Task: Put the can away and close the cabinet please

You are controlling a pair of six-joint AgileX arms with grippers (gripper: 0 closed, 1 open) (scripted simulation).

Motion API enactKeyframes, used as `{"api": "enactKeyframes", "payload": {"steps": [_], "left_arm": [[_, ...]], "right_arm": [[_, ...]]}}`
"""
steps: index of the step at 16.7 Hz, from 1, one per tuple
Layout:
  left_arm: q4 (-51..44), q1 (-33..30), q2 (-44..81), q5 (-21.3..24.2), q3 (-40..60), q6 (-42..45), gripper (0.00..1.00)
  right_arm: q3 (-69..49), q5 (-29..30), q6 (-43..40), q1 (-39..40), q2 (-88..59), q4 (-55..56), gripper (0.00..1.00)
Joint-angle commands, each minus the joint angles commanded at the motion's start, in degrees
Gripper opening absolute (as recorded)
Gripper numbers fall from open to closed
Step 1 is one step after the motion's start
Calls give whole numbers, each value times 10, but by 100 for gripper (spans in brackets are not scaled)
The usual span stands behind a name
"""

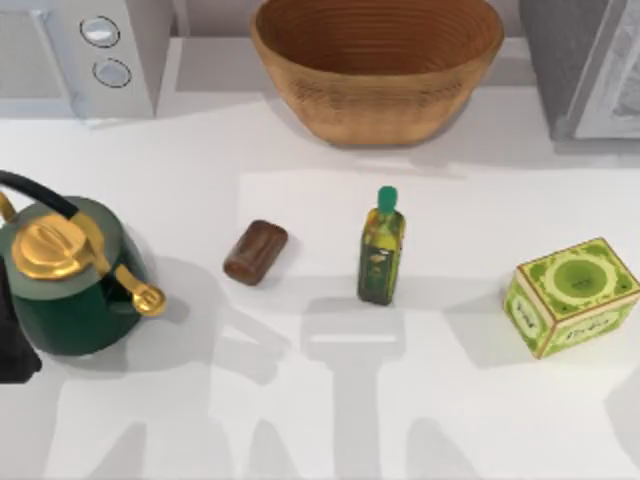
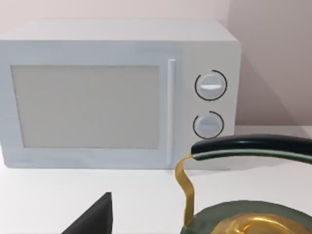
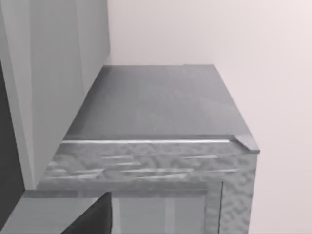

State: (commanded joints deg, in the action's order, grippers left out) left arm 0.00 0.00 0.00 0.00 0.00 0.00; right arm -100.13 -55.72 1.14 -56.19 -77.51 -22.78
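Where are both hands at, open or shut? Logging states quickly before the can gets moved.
Left hand: at the table's left edge by the kettle; cannot be told.
Right hand: near the cabinet; cannot be told.

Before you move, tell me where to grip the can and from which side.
Grip the can across its round middle, coming straight down from above. It lies on its side, long axis running diagonally, so set the fingers across that axis. The olive-oil bottle stands well clear at its right.

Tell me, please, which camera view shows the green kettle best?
The top view: the green kettle appears nearly whole at the table's left, with gold lid and spout. The left wrist view catches its black handle and gold lid top. The right wrist view faces the grey cabinet.
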Motion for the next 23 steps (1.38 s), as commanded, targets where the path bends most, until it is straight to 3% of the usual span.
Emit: {"api": "enactKeyframes", "payload": {"steps": [5, 13, 16, 19, 23], "left_arm": [[0, 0, 0, 0, 0, 0, 100], [0, 0, 0, 0, 0, 0, 100], [0, 0, 0, 0, 0, 0, 100], [0, 0, 0, 0, 0, 0, 100], [0, 0, 0, 0, 0, 0, 100]], "right_arm": [[0, 154, -4, 169, -19, -22, 100], [5, 583, -2, 593, -6, -37, 100], [8, 714, 0, 718, 12, -33, 100], [13, 792, 0, 793, 28, -28, 100], [14, 815, 0, 816, 34, -26, 100]]}}
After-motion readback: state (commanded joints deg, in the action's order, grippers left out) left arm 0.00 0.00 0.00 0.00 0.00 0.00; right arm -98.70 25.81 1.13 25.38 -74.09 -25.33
